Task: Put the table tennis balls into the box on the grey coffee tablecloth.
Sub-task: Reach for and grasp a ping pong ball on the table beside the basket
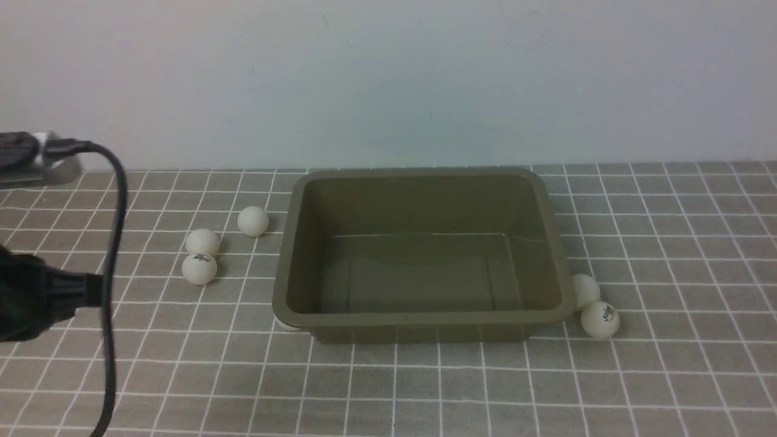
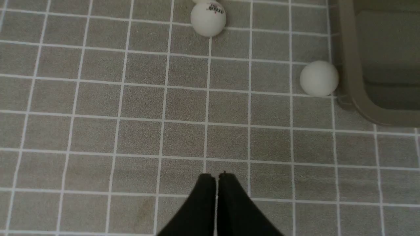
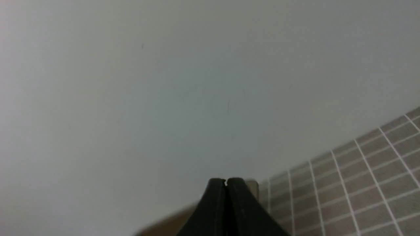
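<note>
At the far left of the front view, the black left arm [image 1: 27, 300] reaches in low, with a black cable [image 1: 112, 255] looping in front of it. Its wrist camera shows the left hand [image 2: 216, 177] hanging over bare cloth, its two black fingers [image 2: 201, 205] pressed together with nothing between them.

A grey-brown cloth with a grid of thin white lines [image 1: 425, 388] runs back to the pale wall [image 1: 388, 79]. Left of centre, three small matte white table tennis balls lie on it. A logo-printed ball [image 1: 199, 268] is nearest the camera, a plain ball [image 1: 202, 241] sits just behind it and seems to touch it, and a third ball [image 1: 252, 221] lies farther back, apart from the pair.

A fourth ball [image 2: 319, 78] sits just beside the near left corner of the shallow rectangular olive-brown plastic box [image 1: 419, 317], which stands mid-cloth. All six balls are outside it.

By the box's near right corner, a half-hidden ball [image 1: 587, 288] sits partly behind the flared rim. A second logo ball [image 1: 600, 320] lies just in front, against it.

The right hand [image 3: 225, 181] is closed and empty, and it points towards the wall.
</note>
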### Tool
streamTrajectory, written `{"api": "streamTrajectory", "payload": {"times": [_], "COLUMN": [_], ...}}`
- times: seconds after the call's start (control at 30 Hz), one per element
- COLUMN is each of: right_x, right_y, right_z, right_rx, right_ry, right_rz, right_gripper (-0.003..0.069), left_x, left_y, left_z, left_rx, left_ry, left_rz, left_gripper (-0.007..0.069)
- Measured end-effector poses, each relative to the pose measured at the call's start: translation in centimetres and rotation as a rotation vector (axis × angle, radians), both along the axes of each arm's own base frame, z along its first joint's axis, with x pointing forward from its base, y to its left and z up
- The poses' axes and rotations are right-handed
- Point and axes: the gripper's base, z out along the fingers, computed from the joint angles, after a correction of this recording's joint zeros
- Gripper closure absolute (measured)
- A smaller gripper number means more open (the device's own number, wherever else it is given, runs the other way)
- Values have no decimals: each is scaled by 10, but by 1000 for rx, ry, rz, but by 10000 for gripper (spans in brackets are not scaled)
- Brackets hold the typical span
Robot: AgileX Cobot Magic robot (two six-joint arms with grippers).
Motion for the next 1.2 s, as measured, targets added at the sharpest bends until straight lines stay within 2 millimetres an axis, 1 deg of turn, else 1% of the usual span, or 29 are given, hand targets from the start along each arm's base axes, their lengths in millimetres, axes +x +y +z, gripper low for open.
{"api": "streamTrajectory", "payload": {"times": [0.03, 0.07, 0.1, 0.13, 0.17, 0.2, 0.23, 0.27, 0.3, 0.37, 0.43, 0.5, 0.6, 0.63, 0.7, 0.73, 0.77, 0.8, 0.83, 0.9, 0.97, 1.03, 1.13, 1.17, 1.2], "right_x": [5, 10, 19, 21, 34, 39, 51, 58, 61, 82, 91, 99, 105, 108, 111, 111, 111, 112, 113, 113, 114, 114, 114, 114, 114], "right_y": [2, 3, 5, 5, 7, 7, 7, 8, 8, 11, 13, 15, 17, 17, 18, 18, 18, 18, 18, 18, 19, 19, 19, 19, 18], "right_z": [23, 25, 39, 41, 50, 58, 66, 68, 72, 81, 80, 78, 75, 74, 73, 74, 74, 75, 76, 76, 76, 77, 77, 77, 78], "right_rx": [-127, -178, -272, -287, -372, -429, -485, -517, -530, -571, -573, -568, -557, -552, -550, -550, -550, -549, -548, -548, -546, -545, -546, -546, -550], "right_ry": [112, 178, 262, 280, 394, 458, 546, 583, 593, 634, 645, 658, 672, 672, 665, 661, 657, 647, 636, 629, 622, 617, 614, 612, 610], "right_rz": [39, 56, 85, 88, 121, 137, 158, 168, 175, 194, 204, 215, 227, 230, 229, 228, 227, 224, 222, 220, 219, 218, 218, 218, 216], "right_gripper": [673, 673, 673, 673, 673, 673, 673, 673, 673, 673, 673, 673, 673, 673, 673, 673, 673, 673, 673, 673, 673, 673, 673, 673, 673], "left_x": [17, 24, 36, 38, 55, 63, 79, 84, 90, 112, 130, 144, 164, 173, 183, 189, 191, 197, 204, 209, 212, 215, 217, 217, 216], "left_y": [-1, -1, -2, -2, -2, -3, -4, -4, -4, -5, -5, -5, -6, -7, -7, -8, -8, -8, -8, -8, -8, -8, -8, -8, -8], "left_z": [-6, -9, -14, -15, -22, -26, -37, -38, -42, -59, -72, -80, -93, -99, -105, -110, -112, -119, -131, -141, -151, -159, -165, -166, -165], "left_rx": [12, 16, 22, 22, 29, 31, 33, 34, 34, 41, 50, 58, 59, 59, 59, 59, 59, 59, 60, 60, 61, 61, 62, 63, 65], "left_ry": [41, 58, 83, 87, 120, 135, 173, 173, 180, 223, 243, 242, 224, 213, 203, 199, 200, 202, 216, 229, 229, 223, 224, 231, 250], "left_rz": [-15, -20, -29, -29, -38, -42, -44, -45, -45, -49, -52, -53, -51, -50, -49, -47, -47, -45, -45, -45, -44, -42, -41, -42, -46], "left_gripper": [629, 629, 629, 629, 629, 629, 629, 629, 629, 627, 607, 575, 491, 432, 368, 322, 304, 246, 176, 141, 132, 141, 220, 274, 281]}}
